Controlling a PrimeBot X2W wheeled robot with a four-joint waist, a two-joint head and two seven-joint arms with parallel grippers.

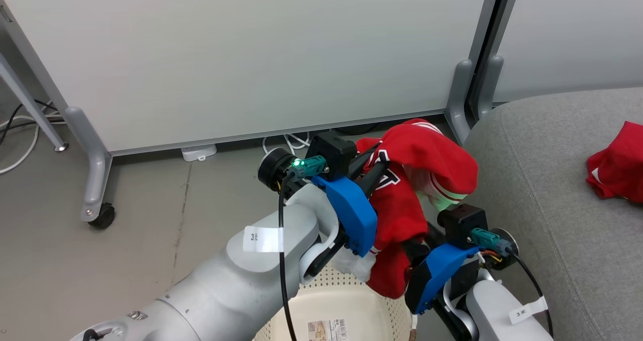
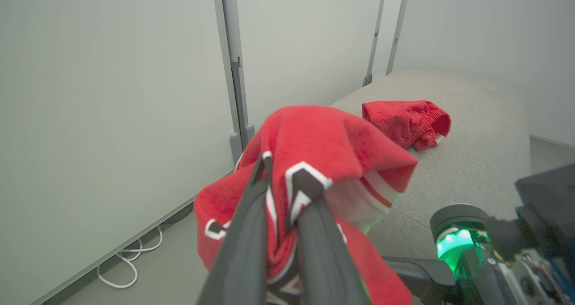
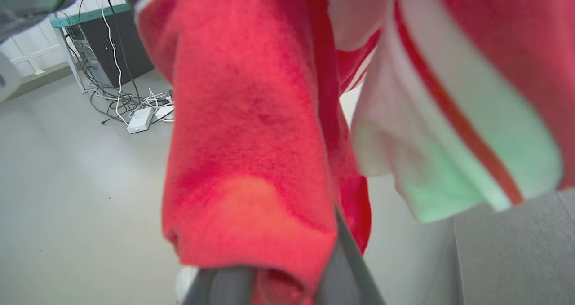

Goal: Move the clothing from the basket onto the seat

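The red jersey (image 1: 427, 155) with white striped sleeves hangs in the air between both grippers, above the cream basket (image 1: 346, 286) and just left of the grey seat (image 1: 542, 190). My left gripper (image 1: 379, 165) is shut on its upper part; its fingers (image 2: 251, 215) pinch the jersey (image 2: 323, 139) by the number. My right gripper (image 1: 409, 248) is closing on the lower part, where red cloth (image 3: 251, 139) drapes over the gripper (image 3: 292, 251). The plain red garment (image 1: 618, 162) lies bunched on the seat (image 2: 476, 130), and the left wrist view shows that garment (image 2: 406, 121) too.
White partition panels (image 1: 251, 54) on grey castor feet (image 1: 98, 200) stand close behind. Cables (image 1: 289, 141) lie along their base. More cables and a power strip (image 3: 139, 116) lie on the grey floor. The right wrist's green light (image 2: 456, 244) glows near the seat's edge.
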